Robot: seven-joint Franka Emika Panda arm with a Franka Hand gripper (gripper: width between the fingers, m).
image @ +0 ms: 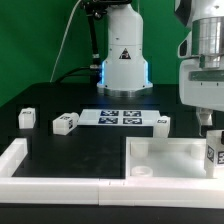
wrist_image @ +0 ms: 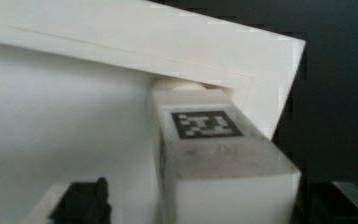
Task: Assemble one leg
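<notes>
The leg point(image: 213, 152), a small white post with a square tag on its side, stands upright at the corner of the large white tray-like piece point(image: 165, 156) on the exterior view's right. My gripper point(image: 206, 126) hangs right above it. In the wrist view the leg point(wrist_image: 215, 150) lies between my two dark fingers point(wrist_image: 91, 200), with a gap on each side. The jaws are open and do not touch it. The tray-like piece's corner rim point(wrist_image: 158, 50) runs just past the leg's end.
Three more small white legs lie on the black table point(image: 27, 118), point(image: 65, 123), point(image: 158, 122). The marker board point(image: 122, 117) lies in the middle. A white L-shaped frame point(image: 30, 165) runs along the front left. The robot base point(image: 122, 60) stands behind.
</notes>
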